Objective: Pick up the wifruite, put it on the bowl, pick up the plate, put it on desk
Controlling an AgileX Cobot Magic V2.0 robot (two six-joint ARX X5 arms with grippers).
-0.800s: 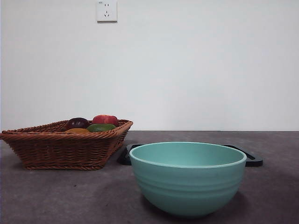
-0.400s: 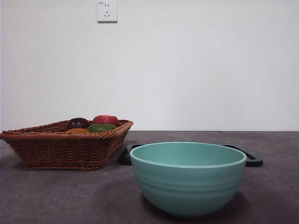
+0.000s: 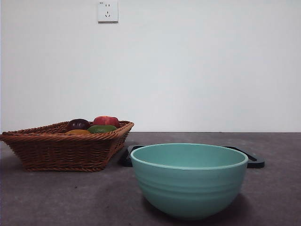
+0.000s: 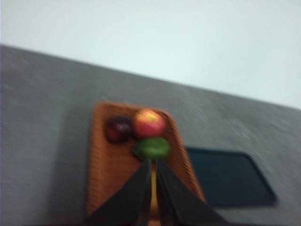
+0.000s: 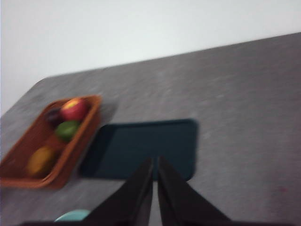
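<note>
Mint-green bowl standing upright at the front of the dark grey bench, nothing visible over its rim from the low front view. Behind it, flat on the bench, a dark rectangular plate, only its ends poking out either side of the bowl in the front view. Beside the plate, nearly touching one edge, a brown wicker basket holding four fruits: the brownish-orange wifruite at the near end, apart from the rest; then a green fruit, a red-and-yellow fruit and a dark purple fruit clustered at the far end. Wifruite barely peeking above the basket rim in the front view, just in front of the purple fruit. Left gripper hanging in the air short of the basket, jaws drawn nearly together with only a thin slit between them, gripping nothing, tips pointing toward the green fruit. Right gripper likewise aloft, short of the plate, jaws close together and bare. Neither gripper visible in the front view. White wall socket high on the pale wall behind, with a tiny mark at its top corner too small to read. No legible brand, label or writing anywhere else; both wrist views blurred.
</note>
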